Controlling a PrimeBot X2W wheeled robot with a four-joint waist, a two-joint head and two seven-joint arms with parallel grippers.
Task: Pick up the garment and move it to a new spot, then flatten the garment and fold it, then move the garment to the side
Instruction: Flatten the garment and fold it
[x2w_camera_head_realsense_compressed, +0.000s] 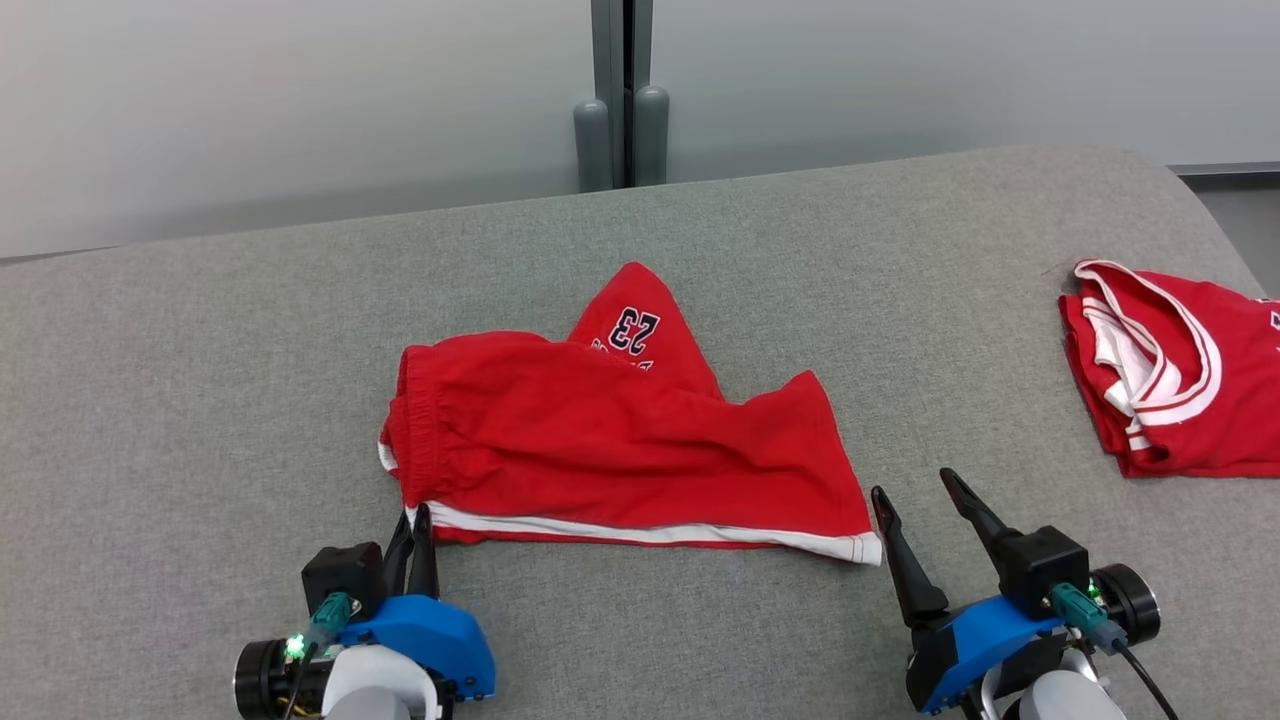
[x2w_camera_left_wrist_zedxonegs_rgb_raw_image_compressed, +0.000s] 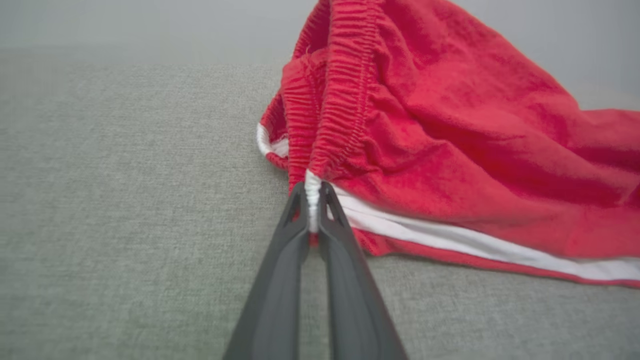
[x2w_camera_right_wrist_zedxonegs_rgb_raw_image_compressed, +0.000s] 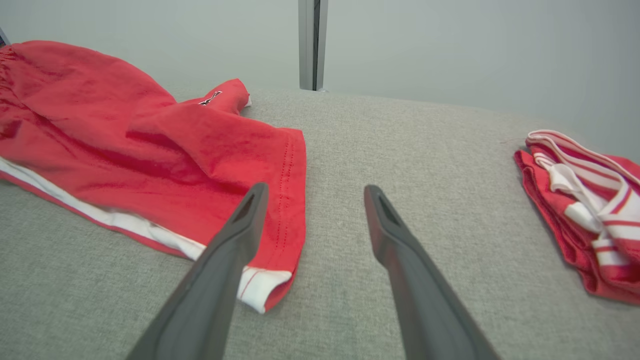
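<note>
The grey fabric surface (x2w_camera_head_realsense_compressed: 200, 420) takes up most of the head view. The red shorts (x2w_camera_head_realsense_compressed: 620, 450) lie about mid-surface, toward the robot's side, rumpled, with one leg flipped up behind showing a "23". A second red garment (x2w_camera_head_realsense_compressed: 1170, 380) with white trim sits folded, well apart at the far right.

The left gripper (x2w_camera_head_realsense_compressed: 414, 525) is clamped tight on the near end of the elastic waistband (x2w_camera_left_wrist_zedxonegs_rgb_raw_image_compressed: 345, 100), right where the white side stripe (x2w_camera_left_wrist_zedxonegs_rgb_raw_image_compressed: 450, 240) starts. Tbh I can't tell from the wrist view whether it's got both layers or just the trim. The right gripper (x2w_camera_head_realsense_compressed: 913, 483) has its jaws spread wide with nothing in them, just beside the hem corner (x2w_camera_right_wrist_zedxonegs_rgb_raw_image_compressed: 260, 292) at the other end of that stripe.

Handling-wise it looks like light, floppy knit with zero stiffness, so it'll probably sag and fold over itself if lifted from one point. I'd pinch that hem corner too and carry it by both ends of the stripe, pulled taut between the grippers. The elastic is bunchy, so a shallow pinch could slip.
</note>
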